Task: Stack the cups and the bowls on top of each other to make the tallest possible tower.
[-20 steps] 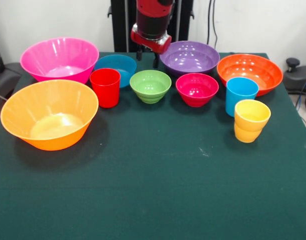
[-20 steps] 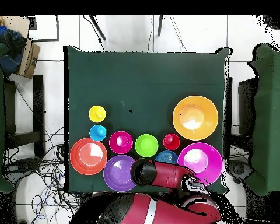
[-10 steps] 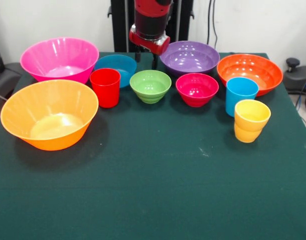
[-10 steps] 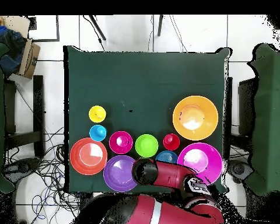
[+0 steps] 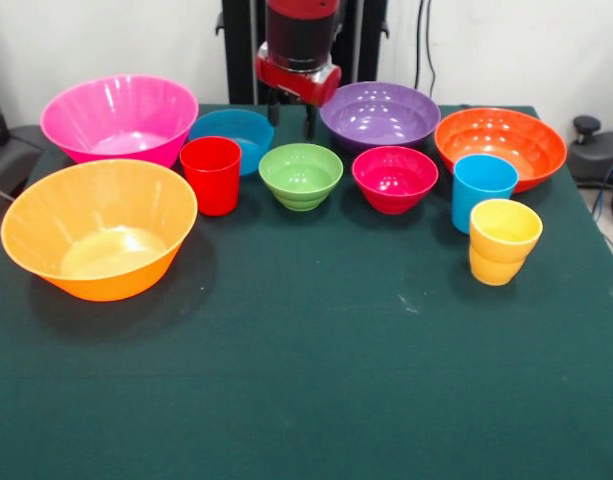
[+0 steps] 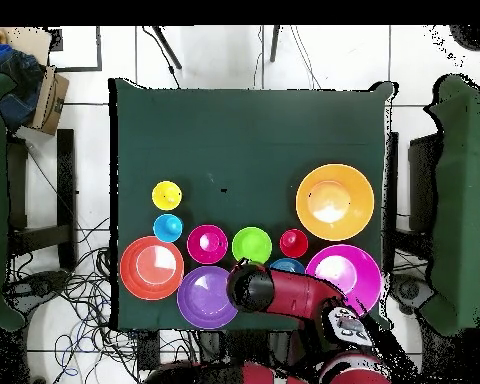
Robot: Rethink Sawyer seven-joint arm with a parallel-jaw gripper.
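Note:
My gripper (image 5: 292, 118) hangs open and empty at the table's far side, between the small blue bowl (image 5: 231, 135) and the purple bowl (image 5: 380, 113), touching neither. In front of it stand the red cup (image 5: 211, 175), green bowl (image 5: 301, 173) and crimson-pink bowl (image 5: 394, 178). The pink bowl (image 5: 119, 118) and yellow-orange bowl (image 5: 99, 240) are on the left. The orange bowl (image 5: 500, 145), sky-blue cup (image 5: 483, 190) and yellow cup (image 5: 504, 240) are on the right. All stand upright and apart, none stacked. In the overhead view the arm's wrist (image 6: 249, 288) covers the gripper.
The green table (image 5: 316, 380) has a wide bare stretch between the row of dishes and its near edge. The robot's dark pedestal (image 5: 241, 50) rises behind the table. Chairs and cables surround the table in the overhead view.
The arm has reached slightly further from its base and risen a little. The gripper stays open and empty. Only the green bowl has moved, slightly towards the table's near edge.

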